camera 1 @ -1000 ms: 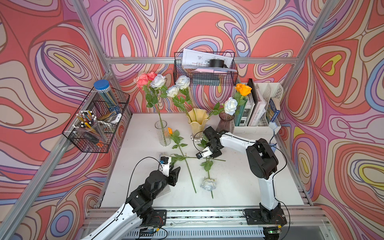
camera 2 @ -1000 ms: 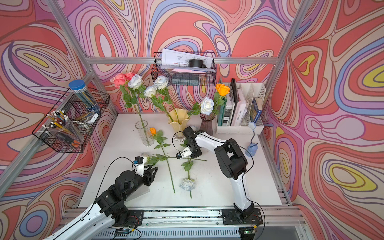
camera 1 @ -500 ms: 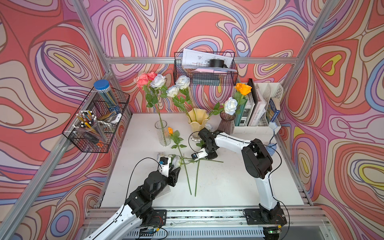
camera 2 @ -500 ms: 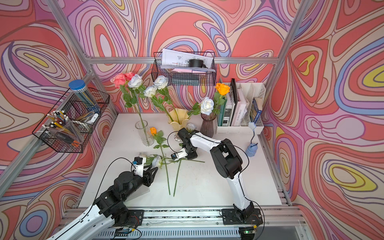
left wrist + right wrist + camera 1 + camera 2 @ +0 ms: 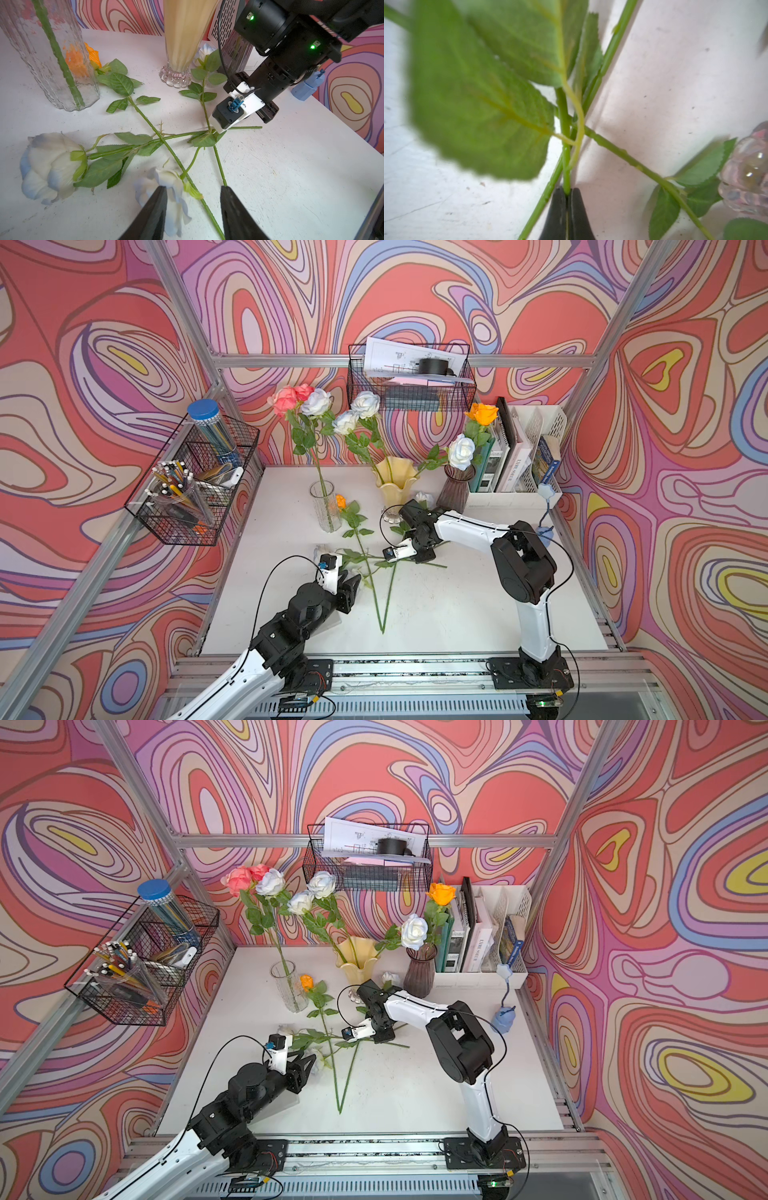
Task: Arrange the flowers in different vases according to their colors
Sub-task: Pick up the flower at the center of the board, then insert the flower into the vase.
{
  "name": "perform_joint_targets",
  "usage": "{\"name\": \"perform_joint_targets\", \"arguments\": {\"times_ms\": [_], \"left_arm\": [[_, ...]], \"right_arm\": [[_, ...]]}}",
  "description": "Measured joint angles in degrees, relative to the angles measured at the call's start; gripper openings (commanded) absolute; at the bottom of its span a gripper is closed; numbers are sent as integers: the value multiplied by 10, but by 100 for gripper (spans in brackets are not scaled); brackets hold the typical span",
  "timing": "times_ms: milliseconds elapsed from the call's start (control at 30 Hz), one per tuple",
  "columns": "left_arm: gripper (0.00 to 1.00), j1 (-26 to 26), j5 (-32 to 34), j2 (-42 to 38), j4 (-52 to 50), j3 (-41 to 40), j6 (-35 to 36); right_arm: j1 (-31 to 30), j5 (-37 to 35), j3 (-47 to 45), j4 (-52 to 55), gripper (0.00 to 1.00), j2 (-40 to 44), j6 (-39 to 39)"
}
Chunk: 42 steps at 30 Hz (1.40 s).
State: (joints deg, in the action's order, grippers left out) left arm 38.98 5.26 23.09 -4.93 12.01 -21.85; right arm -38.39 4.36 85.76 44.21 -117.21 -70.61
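**Progress.** Sorting looks well advanced but is not finished. The clear vase [image 5: 326, 510] stands at the left with the pink roses [image 5: 286, 400] above it. A white head sits right beside them, and whether its stem enters this vase cannot be told. The loose orange rose [image 5: 340, 502] lies on the surface [image 5: 457, 614], its head just beside that vase.

The left hand [image 5: 193, 188] is released, its fingers apart over the crossed stems and grasping nothing. The large white rose [image 5: 47, 166] lies near it, and a smaller white head [image 5: 166, 180] lies at one fingertip. The yellow vase [image 5: 395, 489] carries white roses [image 5: 365, 404].

The right hand [image 5: 567, 193] is clenched on a rose stem [image 5: 566, 162] low over the surface; which head that stem bears cannot be told. A third white head [image 5: 422, 497] lies between the yellow vase's foot and the purple vase [image 5: 455, 493], which appears to hold the standing orange rose [image 5: 482, 414].

Outstanding: one orange rose and three white heads remain on the surface.

**Changes over the last second.**
- The left hand is unchanged in place.
- The smaller white head lay at the centre front of the surface and is now beside the left hand.
- The long stem below the right hand ran straight toward the front edge. It now slants, its tip meeting the loose orange rose's stem tip.
- The right hand has shifted slightly left and closed.
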Motion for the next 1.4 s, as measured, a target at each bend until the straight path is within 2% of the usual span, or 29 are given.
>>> {"name": "perform_joint_targets", "arguments": {"times_ms": [200,400,700,867,1000,1133,1267,1400], "left_arm": [[48,0,-6,-14,-25,3,0],[49,0,-12,-73,-51,13,-7],[49,0,-57,-209,-63,23,-37],[49,0,-96,-217,-57,31,-44],[49,0,-98,-200,-56,31,-46],[49,0,-96,-146,-50,31,-45],[49,0,-97,-88,-38,30,-45],[49,0,-96,-68,-28,30,-40]], "right_arm": [[-14,16,2,-34,0,59,20],[-18,50,6,-60,0,107,72],[-18,126,6,-109,0,230,186],[-18,192,7,-174,0,274,264],[-18,233,18,-241,0,273,326],[-11,266,61,-344,0,255,397],[25,282,145,-460,0,196,469],[74,286,221,-526,0,119,521]]}}
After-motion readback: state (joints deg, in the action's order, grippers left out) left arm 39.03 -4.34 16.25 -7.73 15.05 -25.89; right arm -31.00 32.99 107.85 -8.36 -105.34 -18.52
